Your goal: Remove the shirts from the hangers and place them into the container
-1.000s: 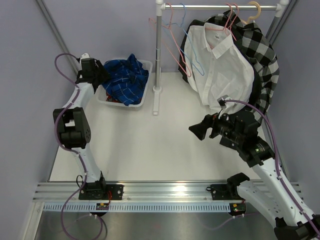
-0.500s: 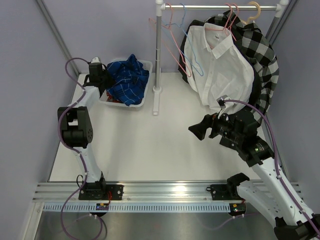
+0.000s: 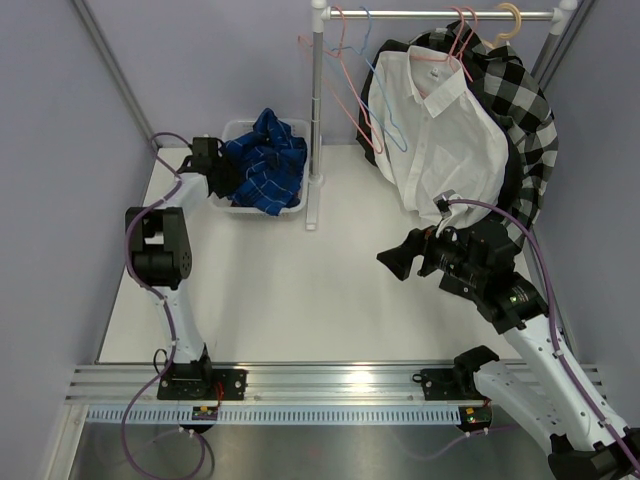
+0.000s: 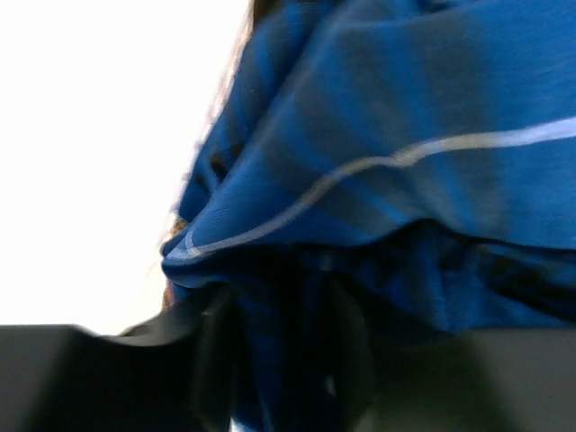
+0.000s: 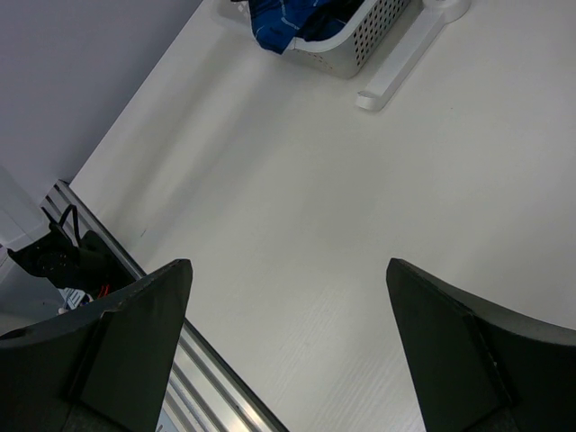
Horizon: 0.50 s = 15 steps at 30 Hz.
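Left pincer (image 3: 220,175) stretched forward against blue shirt (image 3: 265,160).

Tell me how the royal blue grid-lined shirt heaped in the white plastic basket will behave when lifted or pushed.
Probably floppy: the royal blue shirt lies in soft folds and spills over the white perforated basket's rim. Lifted at one spot, it would likely hang and trail. Pushing should bunch it rather than slide it whole.

Far left: royal blue shirt (image 3: 265,160), thin white grid lines, in a white perforated container (image 3: 262,211). Far right: plain white shirt (image 3: 440,130) over a black-and-white checked shirt (image 3: 527,110). Pink hangers (image 3: 343,45); one light blue hanger (image 3: 372,50). Table (image 3: 300,290): white.
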Each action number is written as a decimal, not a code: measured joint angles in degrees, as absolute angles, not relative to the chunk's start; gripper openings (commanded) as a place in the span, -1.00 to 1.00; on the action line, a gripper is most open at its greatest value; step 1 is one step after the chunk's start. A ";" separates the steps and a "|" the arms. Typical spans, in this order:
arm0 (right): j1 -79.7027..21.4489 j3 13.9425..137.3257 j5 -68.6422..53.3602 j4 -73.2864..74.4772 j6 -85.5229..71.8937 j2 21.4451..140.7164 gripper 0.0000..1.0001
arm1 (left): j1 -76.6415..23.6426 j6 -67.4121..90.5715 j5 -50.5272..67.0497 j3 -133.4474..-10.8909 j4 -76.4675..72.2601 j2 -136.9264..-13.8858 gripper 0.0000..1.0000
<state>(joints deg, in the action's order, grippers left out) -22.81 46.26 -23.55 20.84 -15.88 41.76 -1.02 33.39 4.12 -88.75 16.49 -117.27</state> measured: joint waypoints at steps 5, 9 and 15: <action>-22.81 46.26 -23.49 20.86 -15.86 41.21 0.98 | -1.15 33.17 4.08 -88.90 19.40 -115.02 0.47; -22.81 46.28 -23.35 20.97 -15.77 40.34 0.99 | -1.15 33.08 4.05 -88.92 22.35 -109.67 0.62; -22.81 48.07 -21.98 23.73 -15.29 38.22 0.99 | -1.19 33.04 4.58 -89.17 24.21 -97.06 0.75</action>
<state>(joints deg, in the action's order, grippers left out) -22.81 48.07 -21.98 23.73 -15.29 38.22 -1.19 33.04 4.58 -89.17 24.21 -97.06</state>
